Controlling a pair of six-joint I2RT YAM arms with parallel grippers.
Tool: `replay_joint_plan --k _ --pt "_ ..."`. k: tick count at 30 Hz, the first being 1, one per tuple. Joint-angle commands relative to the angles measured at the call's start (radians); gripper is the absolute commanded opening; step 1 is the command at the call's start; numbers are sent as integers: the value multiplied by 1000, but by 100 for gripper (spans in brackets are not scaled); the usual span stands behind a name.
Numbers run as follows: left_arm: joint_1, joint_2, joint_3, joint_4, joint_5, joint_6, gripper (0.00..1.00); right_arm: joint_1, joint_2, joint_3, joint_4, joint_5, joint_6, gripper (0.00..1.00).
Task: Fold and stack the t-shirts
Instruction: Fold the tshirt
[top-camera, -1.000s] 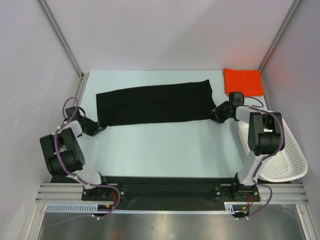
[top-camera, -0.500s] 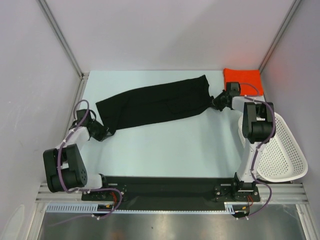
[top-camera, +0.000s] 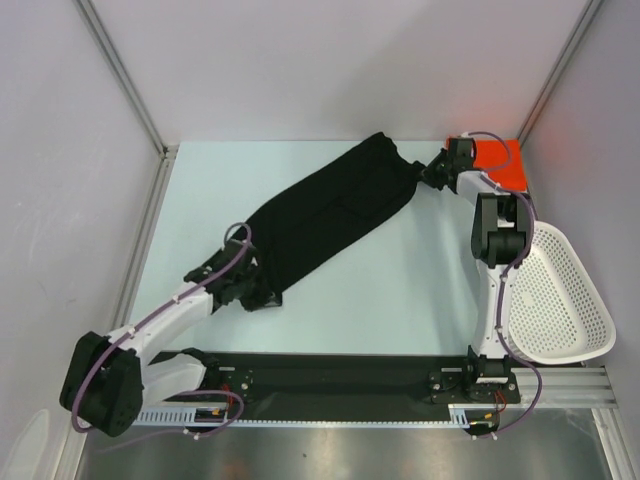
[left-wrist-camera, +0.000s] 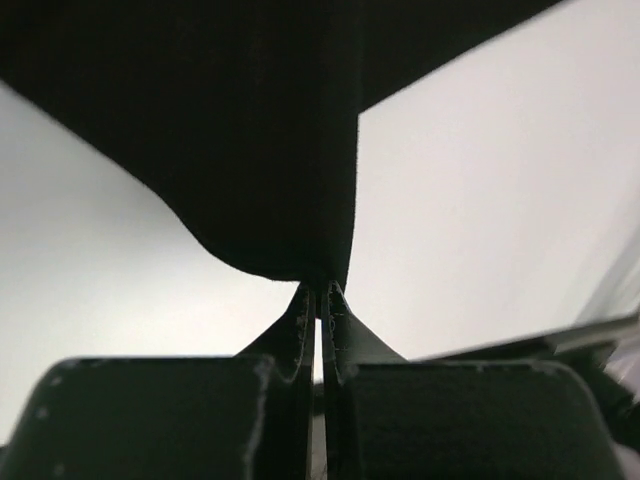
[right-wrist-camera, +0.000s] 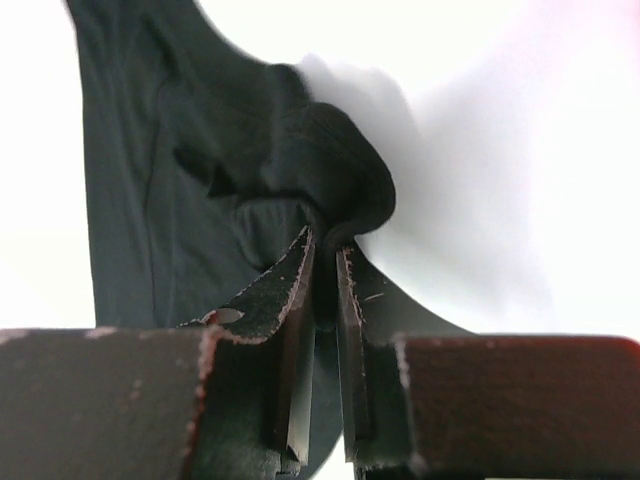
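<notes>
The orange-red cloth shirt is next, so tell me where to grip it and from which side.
Probably pinch the near edge of the orange-red cloth shirt, coming from the table's middle. It lies flat in the far right corner, where walls close off its far and right edges.

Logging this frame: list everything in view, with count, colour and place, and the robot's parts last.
black t-shirt: one, black, stretched diagonally across the table from near left to far right
orange-red t-shirt: one, bright orange-red, far right corner, partly hidden by the right arm
mesh basket: one, white, right side near the front edge, nothing visible inside
table: one, pale, under everything
left gripper: one, black, shut on the near-left end of the black t-shirt
right gripper: one, black, shut on the bunched far-right end of the black t-shirt
</notes>
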Motion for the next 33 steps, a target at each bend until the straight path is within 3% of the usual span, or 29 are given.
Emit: replay_joint_plan --k 1,8,12,17,25,31,33 --pt "-131 -44 -32 -60 -24 -77 0 1 67 98 27 -6 -22 15" --pt "-458 -70 -78 -6 -10 -204 0 32 169 244 24 -24 -10 16" --pt "-627 -67 -79 52 -50 -360 0 33 234 356 -12 -33 -34 16" --pt "-803 78 -15 129 -123 -456 0 27 349 534 -9 -63 -41 16" --pt "-952 371 169 301 -196 -560 4 36 515 739 127 -47 73 14" --pt "-983 529 307 359 -173 -560 5 47 581 841 177 16 104 11" --pt "-984 543 333 371 -164 -537 14 45 586 850 180 16 99 12"
